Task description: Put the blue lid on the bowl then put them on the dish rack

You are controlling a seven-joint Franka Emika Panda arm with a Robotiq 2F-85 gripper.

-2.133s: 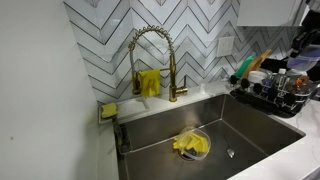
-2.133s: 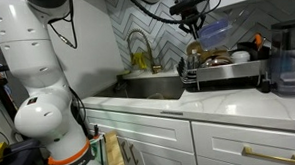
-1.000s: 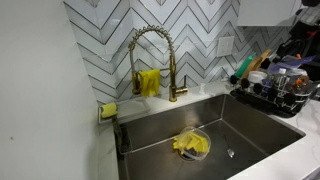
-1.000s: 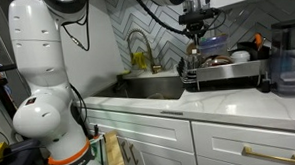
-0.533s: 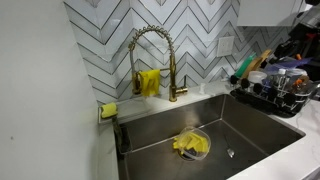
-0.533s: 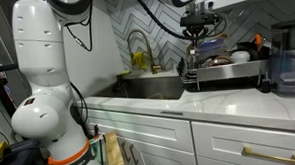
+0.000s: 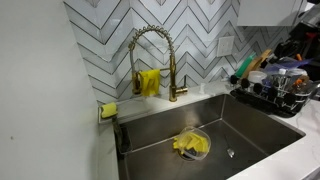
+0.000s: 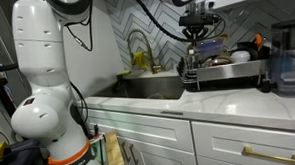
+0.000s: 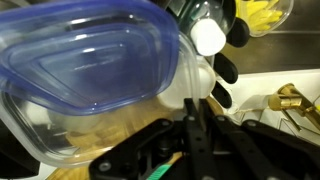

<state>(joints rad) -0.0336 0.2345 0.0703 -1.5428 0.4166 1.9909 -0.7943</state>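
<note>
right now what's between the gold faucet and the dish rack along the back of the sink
A small whitish thing stands there. In an exterior view the white ledge between the gold faucet and the dish rack is otherwise bare; a white wall plate sits above.

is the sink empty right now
No, a crumpled yellow cloth lies in a clear bowl in the sink in an exterior view.

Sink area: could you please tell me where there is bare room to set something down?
Bare: the sink floor left of the bowl, and the counter strip in front. The rack is crowded.
</note>
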